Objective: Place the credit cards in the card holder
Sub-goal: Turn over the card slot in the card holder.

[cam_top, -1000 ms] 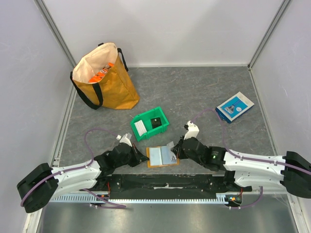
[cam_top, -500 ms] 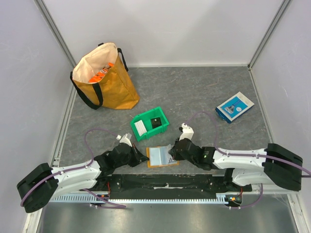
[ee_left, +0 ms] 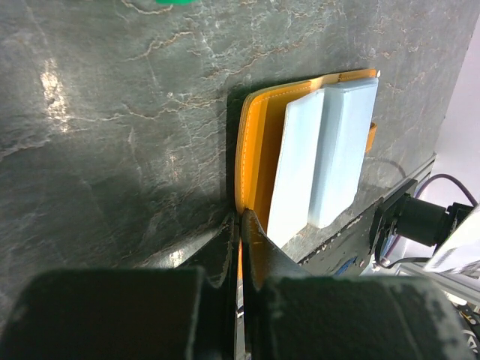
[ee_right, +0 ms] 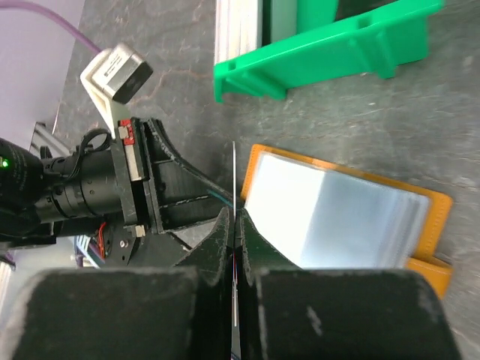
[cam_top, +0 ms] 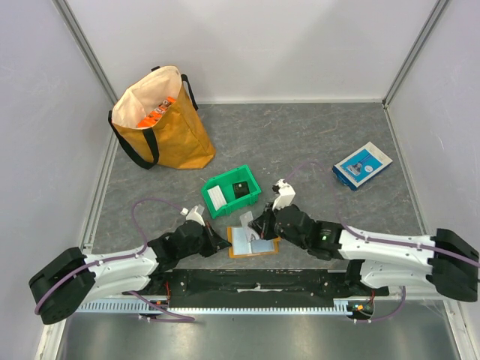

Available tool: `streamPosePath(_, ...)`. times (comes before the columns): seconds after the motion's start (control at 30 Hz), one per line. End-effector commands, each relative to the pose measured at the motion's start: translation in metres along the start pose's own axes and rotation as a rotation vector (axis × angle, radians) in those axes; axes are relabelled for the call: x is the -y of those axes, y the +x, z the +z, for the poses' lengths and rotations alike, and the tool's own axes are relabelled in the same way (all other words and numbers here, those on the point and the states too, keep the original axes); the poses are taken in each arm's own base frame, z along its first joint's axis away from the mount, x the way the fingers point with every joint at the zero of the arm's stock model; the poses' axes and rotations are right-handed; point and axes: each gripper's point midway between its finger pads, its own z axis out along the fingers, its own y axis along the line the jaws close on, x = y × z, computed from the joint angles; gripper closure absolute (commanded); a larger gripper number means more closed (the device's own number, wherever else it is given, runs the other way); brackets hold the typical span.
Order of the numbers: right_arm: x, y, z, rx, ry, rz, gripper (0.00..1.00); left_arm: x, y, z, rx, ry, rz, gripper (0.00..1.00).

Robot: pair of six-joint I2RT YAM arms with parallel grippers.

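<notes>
Right wrist view: right gripper (ee_right: pixel 235 225) jaws closed on a thin credit card (ee_right: pixel 234 169), seen edge-on, apparently just above the open card holder (ee_right: pixel 337 217). Left gripper (ee_left: pixel 240 225) clamps the card holder's orange edge on the table (ee_left: pixel 112 112).

Right gripper (cam_top: pixel 257 223) holds 1 tilted card (cam_top: pixel 246 219) over card holder (cam_top: pixel 241 242) (orange, open).

White arm shells (cam_top: pixel 390 244), black joints (cam_top: pixel 64 277); purple cables (cam_top: pixel 135 214); green light (ee_right: pixel 6 162).
</notes>
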Motion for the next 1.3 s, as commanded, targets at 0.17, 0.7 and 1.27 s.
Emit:
streamPosePath(0.17,0.082,0.007,-0.03,0.03,0.274,-0.011,1.0,-0.035,0.005,-0.001,0.005,-0.102,0.015,0.98)
streamPosePath(0.7,0.094,0.023,-0.018,-0.015,0.291,-0.009,1.0,-0.03,0.004,-0.002,0.007,-0.087,0.021,0.98)
streamPosePath(1.27,0.074,0.021,-0.011,-0.065,0.246,-0.02,1.0,-0.029,0.004,0.0,0.001,-0.093,0.029,0.98)
